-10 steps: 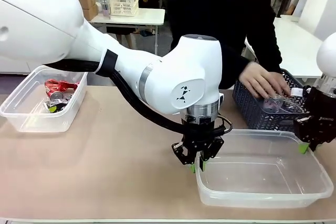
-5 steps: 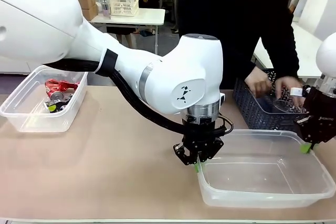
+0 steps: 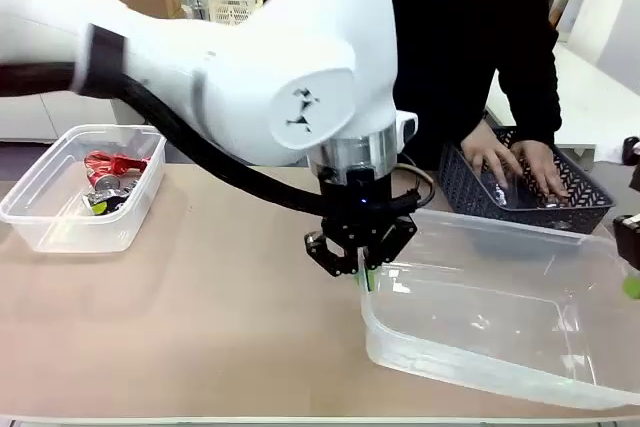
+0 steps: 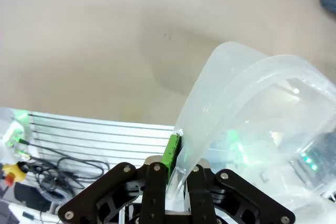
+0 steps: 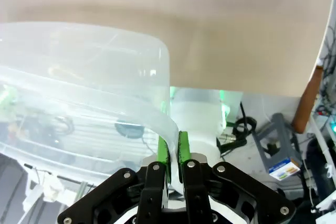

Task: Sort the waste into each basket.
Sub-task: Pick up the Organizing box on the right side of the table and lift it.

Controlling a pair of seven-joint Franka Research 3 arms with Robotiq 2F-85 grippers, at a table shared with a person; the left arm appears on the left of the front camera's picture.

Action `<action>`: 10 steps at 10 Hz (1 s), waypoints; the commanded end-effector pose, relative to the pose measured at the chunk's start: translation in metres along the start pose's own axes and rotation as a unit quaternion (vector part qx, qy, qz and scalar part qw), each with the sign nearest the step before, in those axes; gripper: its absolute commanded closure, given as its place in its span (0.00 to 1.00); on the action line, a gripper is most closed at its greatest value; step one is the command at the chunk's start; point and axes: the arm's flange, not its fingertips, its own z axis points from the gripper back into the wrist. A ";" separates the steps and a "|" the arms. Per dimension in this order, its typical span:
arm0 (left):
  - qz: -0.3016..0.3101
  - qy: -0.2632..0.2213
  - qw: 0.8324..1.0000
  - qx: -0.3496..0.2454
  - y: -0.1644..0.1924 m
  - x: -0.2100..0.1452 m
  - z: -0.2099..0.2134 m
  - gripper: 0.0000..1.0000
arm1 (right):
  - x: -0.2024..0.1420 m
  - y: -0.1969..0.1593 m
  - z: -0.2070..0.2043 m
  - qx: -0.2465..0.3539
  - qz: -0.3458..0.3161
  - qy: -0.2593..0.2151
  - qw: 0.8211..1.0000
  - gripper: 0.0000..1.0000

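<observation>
Clear large tub [image 3: 455, 357], rim clamped in left hand [image 3: 366, 277] and right hand [image 5: 173, 153], dark lattice basket [image 3: 462, 187] just beyond them

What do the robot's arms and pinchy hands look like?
The left arm is fat, round and white, with a small black logo and a black cable along it. The left gripper and right gripper are black with bright green pads.
</observation>
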 end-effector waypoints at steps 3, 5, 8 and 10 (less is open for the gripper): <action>0.029 -0.031 0.999 -0.010 0.099 0.014 0.073 1.00 | 0.015 0.049 0.068 0.007 0.003 0.008 1.000 1.00; 0.001 -0.003 1.000 -0.004 0.016 -0.004 0.018 1.00 | 0.004 0.046 0.044 0.019 0.011 -0.020 1.000 1.00; 0.001 -0.003 1.000 -0.004 0.016 -0.004 0.018 1.00 | 0.018 0.057 0.062 0.016 0.003 -0.015 1.000 0.91; -0.005 -0.007 1.000 -0.004 0.036 -0.007 0.026 0.95 | 0.038 0.082 0.064 0.006 -0.003 0.000 1.000 0.91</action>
